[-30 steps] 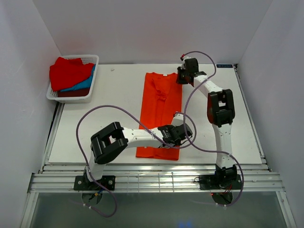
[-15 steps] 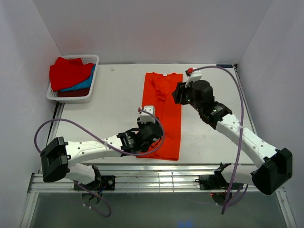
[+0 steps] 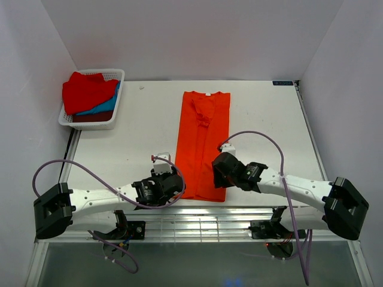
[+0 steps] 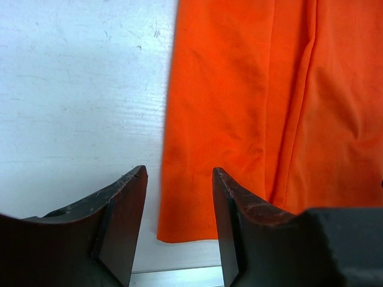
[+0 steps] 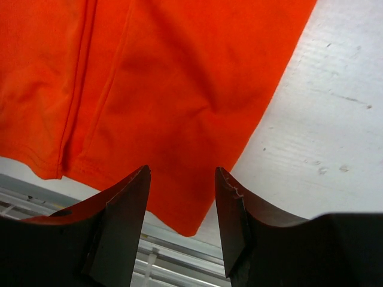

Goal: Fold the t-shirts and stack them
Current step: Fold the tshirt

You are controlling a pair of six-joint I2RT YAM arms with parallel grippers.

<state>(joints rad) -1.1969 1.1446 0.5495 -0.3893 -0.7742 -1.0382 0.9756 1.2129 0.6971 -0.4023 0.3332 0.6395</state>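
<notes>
your left gripper (image 4: pixel 179 173) and right gripper (image 5: pixel 182 170) stand half open, holding nothing, each over a near hem corner of the orange-red t-shirt (image 3: pixel 203 131), probably ready to fold it away. other t-shirts (image 3: pixel 87 89) wait in the far basket (image 3: pixel 117 73).

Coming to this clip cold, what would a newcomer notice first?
The bright orange-red t-shirt, folded into a long strip down the middle of the table. Both open grippers hang at its near hem: the left gripper over the left corner, the right gripper over the right. Far left, a white basket holds more shirts.
</notes>
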